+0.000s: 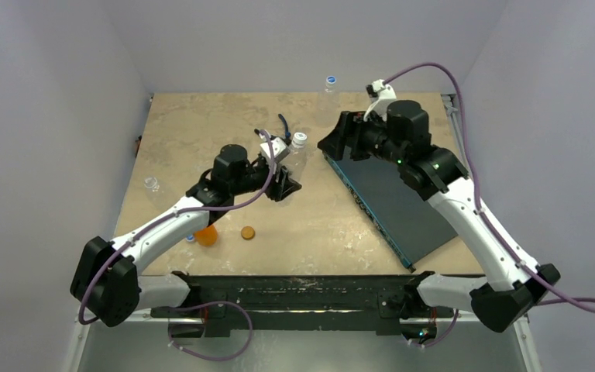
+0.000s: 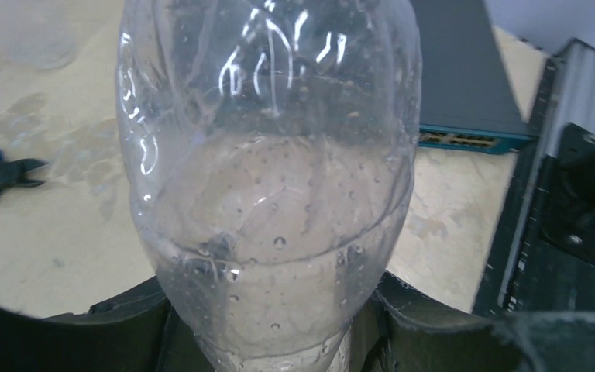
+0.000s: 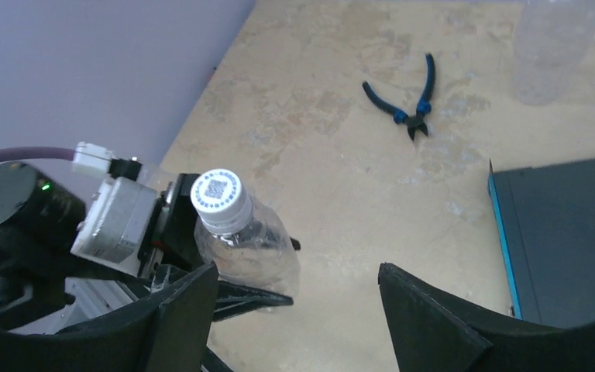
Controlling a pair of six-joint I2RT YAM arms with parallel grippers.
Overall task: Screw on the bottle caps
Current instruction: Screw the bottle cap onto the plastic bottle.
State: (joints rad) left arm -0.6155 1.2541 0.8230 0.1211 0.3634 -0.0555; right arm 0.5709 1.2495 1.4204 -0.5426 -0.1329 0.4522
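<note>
The left end effector (image 1: 283, 184) grips the clear bottle (image 2: 271, 194); its white cap (image 3: 219, 195) sits on, likely loose. The right end effector (image 3: 294, 275), spread wide, must clamp and twist it.

A pair of blue-handled pliers (image 3: 409, 99) lies flat on the beige marbled table (image 1: 201, 124), toward the middle of its far edge, handles spread. A flat dark box (image 1: 391, 198) with teal trim lies aslant on the right half, reaching toward the near right corner, apart from the pliers.
</note>
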